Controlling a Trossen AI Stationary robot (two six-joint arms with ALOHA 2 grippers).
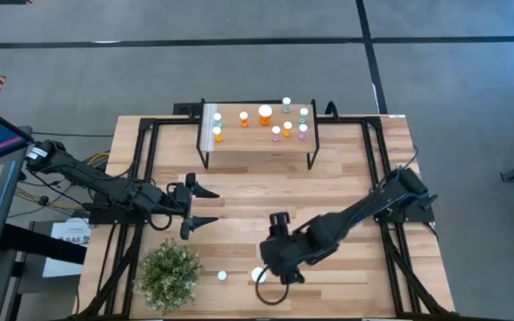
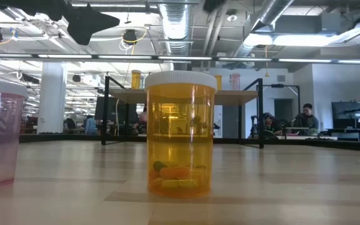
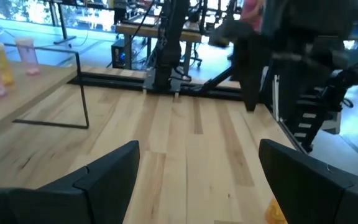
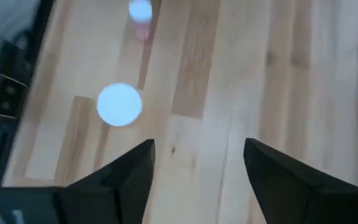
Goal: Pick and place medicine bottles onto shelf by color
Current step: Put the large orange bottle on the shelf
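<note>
- From above, the shelf (image 1: pixel 257 134) stands at the far edge of the surface (image 1: pixel 239 192), with about ten medicine bottles (image 1: pixel 265 113) on it: orange ones toward the middle, pale green and pink ones toward its right end
- Still from above, the right gripper (image 1: pixel 273 246) hangs over the near edge, its fingers apart and holding nothing; one white cap (image 1: pixel 259 275) shows just beside it and a small white-capped bottle (image 1: pixel 222 276) stands near the plant (image 1: pixel 169 275)
- The left gripper (image 1: pixel 205 207) waits mid-surface on the left, fingers spread wide, empty
- At table height, an orange bottle (image 2: pixel 180 132) with a white cap stands upright close to the lens; a pink bottle (image 2: pixel 0 132) sits at the left edge, the shelf behind them
- Left wrist: two dark fingers (image 3: pixel 101 180) stand wide over bare planks; pink and orange bottles sit on the shelf off to one side
- Right wrist: the fingers (image 4: pixel 132 171) stand apart above the wood, with the big white cap beyond one fingertip and the smaller pink-bodied bottle farther off
</note>
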